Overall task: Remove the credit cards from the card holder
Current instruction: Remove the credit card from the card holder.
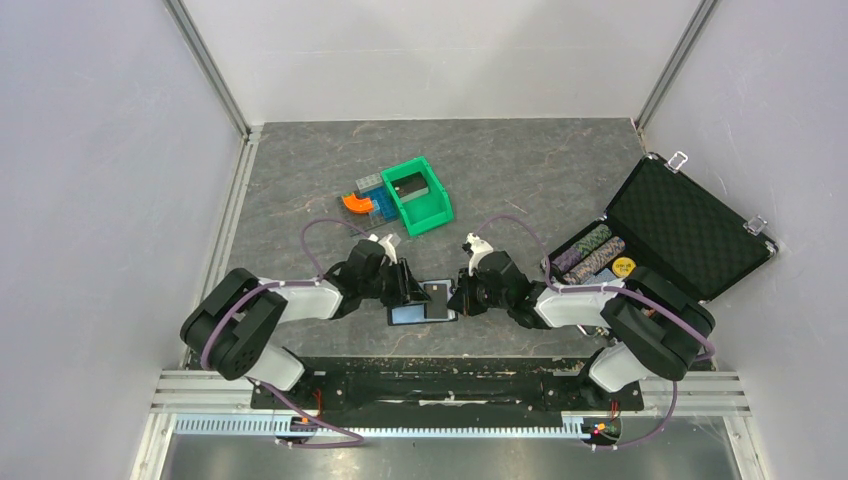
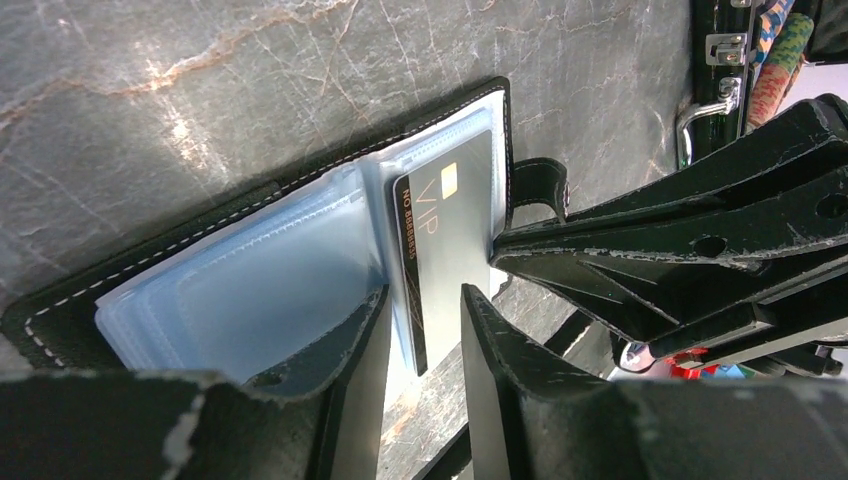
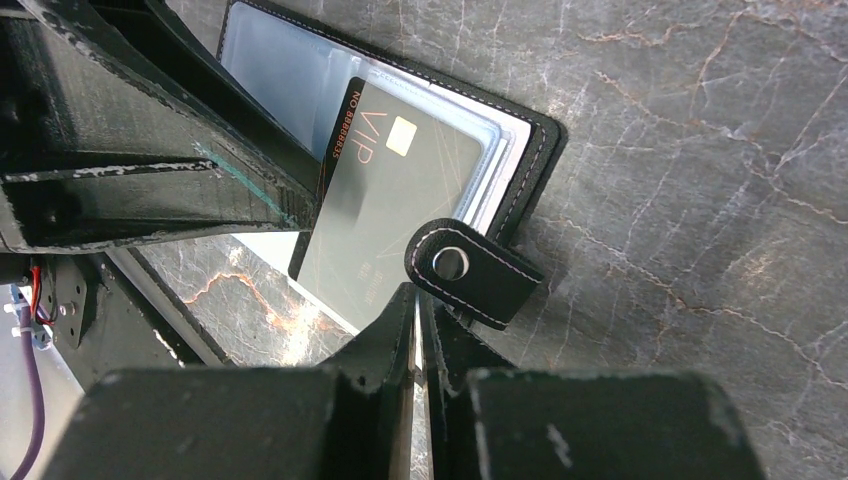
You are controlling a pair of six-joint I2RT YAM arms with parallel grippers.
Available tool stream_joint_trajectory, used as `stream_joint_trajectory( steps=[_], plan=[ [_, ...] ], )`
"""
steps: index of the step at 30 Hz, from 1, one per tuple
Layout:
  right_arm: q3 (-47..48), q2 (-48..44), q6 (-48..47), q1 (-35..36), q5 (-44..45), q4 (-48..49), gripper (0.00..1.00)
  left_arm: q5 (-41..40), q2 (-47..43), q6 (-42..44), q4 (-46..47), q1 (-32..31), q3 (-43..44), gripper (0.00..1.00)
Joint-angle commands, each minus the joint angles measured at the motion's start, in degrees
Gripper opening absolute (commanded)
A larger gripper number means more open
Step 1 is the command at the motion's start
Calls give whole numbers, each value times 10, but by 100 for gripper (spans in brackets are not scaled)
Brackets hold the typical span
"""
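While the card holder point(image 2: 230, 290) is pinched at its edge by the nearly closed right gripper, the VIP card point(image 3: 400, 190), jutting toward the left gripper, is straddled, ungripped, at its free edge by those part-open fingers.

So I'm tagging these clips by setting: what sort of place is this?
Probably a robotics lab test cell: plain grey walls on aluminium framing enclose a marbled tabletop, a mounting rail runs along its near edge, and props like a green bin and open foam-lined case are laid out.
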Motion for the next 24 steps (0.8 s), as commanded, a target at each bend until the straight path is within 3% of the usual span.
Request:
stream_joint_trajectory(
  steps=[1,11,15,24],
  plan=[
    [-11,8,-1,1,-5,-4,6,-12,15,-19,33,-9,-6,37],
    [-14,7,0,1,-2,-5,6,-9,10,-31,42,-10,-11,21],
    [-16,7,0,1,-1,-5,6,-3,10,-44,43,-9,-11,3],
    [-27,9,-1,2,4,-5,6,20,-19,-53,46,-2,-9,2]
  ],
)
